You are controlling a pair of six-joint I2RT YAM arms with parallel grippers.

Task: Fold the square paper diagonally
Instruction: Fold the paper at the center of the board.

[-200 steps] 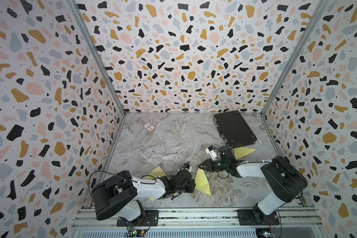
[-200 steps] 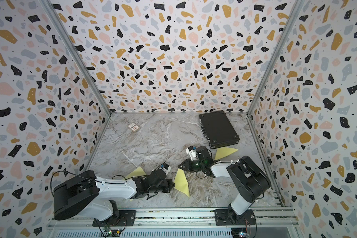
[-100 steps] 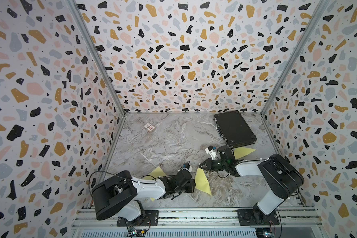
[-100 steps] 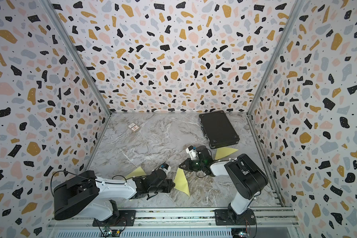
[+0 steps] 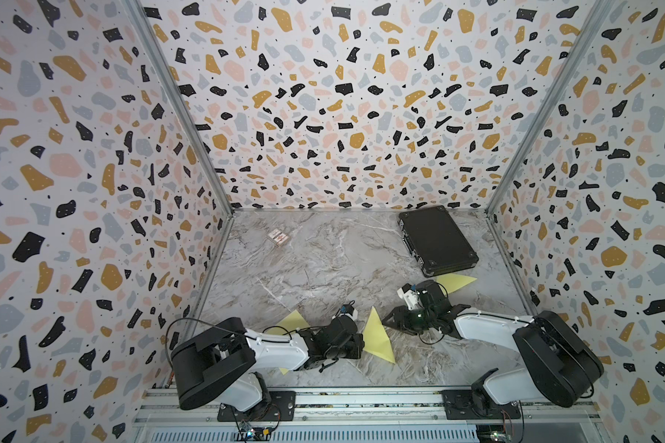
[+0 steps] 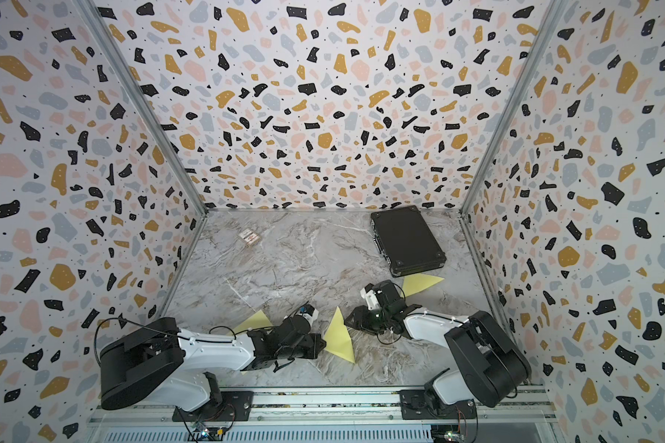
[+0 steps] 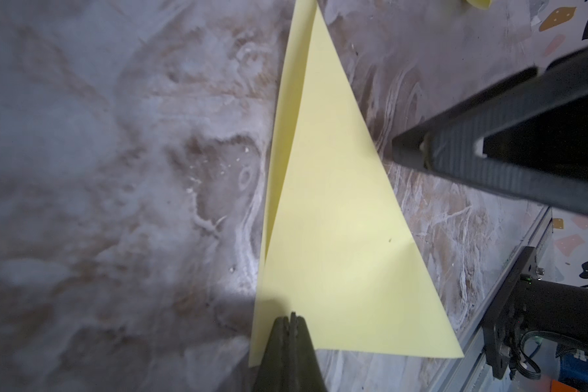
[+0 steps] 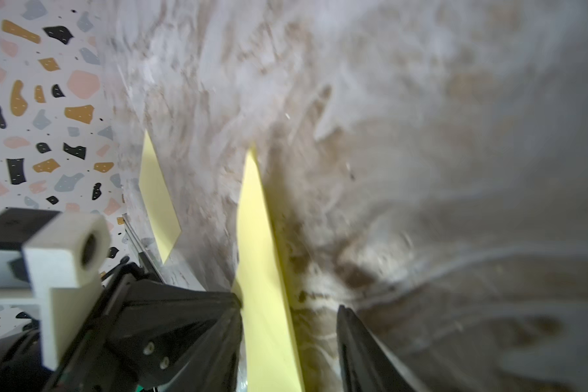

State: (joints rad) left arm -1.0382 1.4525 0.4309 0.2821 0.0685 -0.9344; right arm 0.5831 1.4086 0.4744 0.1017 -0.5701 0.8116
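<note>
The yellow paper (image 7: 336, 203) lies folded into a triangle on the desk (image 5: 323, 261), the left tool (image 7: 292, 325) clenched over one edge and the right tool (image 8: 289, 305) released just beside it, so pressing the crease flat seems next.

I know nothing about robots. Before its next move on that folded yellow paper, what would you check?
1. Folded yellow paper makes a triangle: ok.
2. Its two layers match along the edges: not ok; a strip of the lower layer shows in the left wrist view.
3. Left gripper shut, tips at the paper's edge: ok.
4. Right gripper open: ok.
5. Right gripper clear of the paper: cannot tell.
6. Crease pressed sharp: cannot tell.
</note>
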